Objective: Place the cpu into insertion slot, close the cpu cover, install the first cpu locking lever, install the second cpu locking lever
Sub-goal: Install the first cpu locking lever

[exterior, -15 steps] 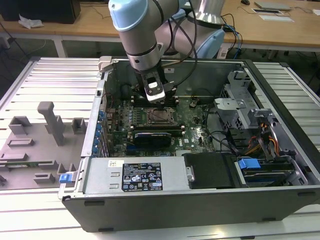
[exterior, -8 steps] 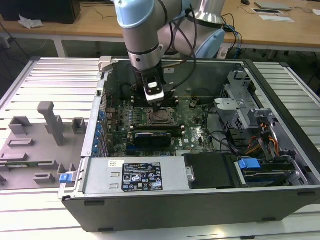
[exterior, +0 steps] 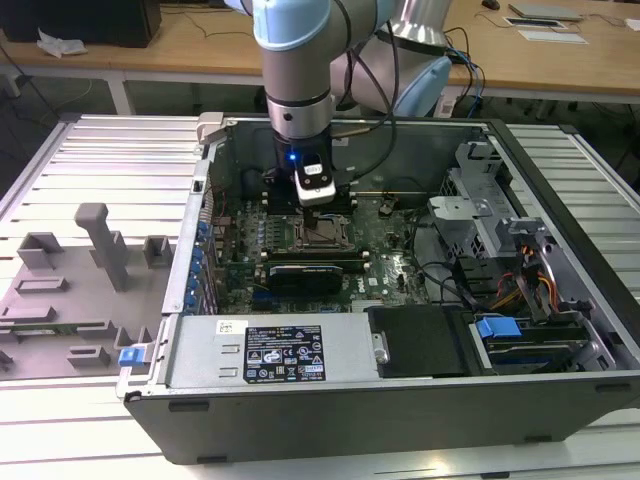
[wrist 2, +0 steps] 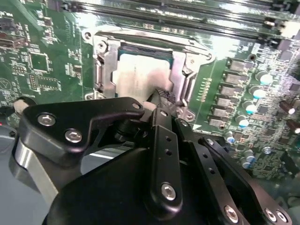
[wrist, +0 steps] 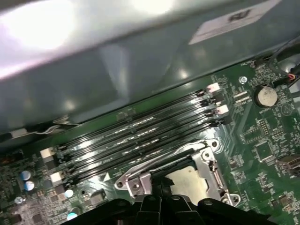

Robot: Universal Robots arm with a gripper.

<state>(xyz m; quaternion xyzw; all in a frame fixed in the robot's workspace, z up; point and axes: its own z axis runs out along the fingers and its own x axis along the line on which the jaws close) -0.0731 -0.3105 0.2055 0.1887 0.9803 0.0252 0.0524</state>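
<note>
Cpu: the cpu (wrist 2: 140,75), a small flat square chip with a pale silvery-grey metal top, lies seated in the socket, its top showing through the frame's window in both wrist views (wrist: 187,180).
Insertion slot: the insertion slot (exterior: 322,234), a square black-framed socket, sits near the middle of the green motherboard (wrist 2: 42,61); in the exterior view it lies just at six o'clock of the gripper.
Cpu cover: the cpu cover (wrist 2: 105,61), a thin silvery sheet-metal frame with a square window, appears folded down over the chip; whether it is fully latched I cannot tell, since the gripper body hides the near edge.
Gripper: the black gripper (wrist 2: 161,101) hangs just above the socket's near edge; its fingertips look drawn together with nothing between them, closed and empty.
Step in hand: judged as work at the cover or a locking lever, the chip being already placed; doing it well means pressing straight down at the frame's edge, keeping the tips off the chip's top.
Memory slots: long narrow black memory slots (wrist: 136,136) run just beyond the socket, close enough to catch a sideways slip.
Surroundings: the open grey metal computer case (exterior: 400,400) lies on a ribbed pale metal table (exterior: 100,150); a grey moulded fixture tray (exterior: 70,290) sits at nine o'clock of the case; wooden desks (exterior: 200,45) stand behind.
</note>
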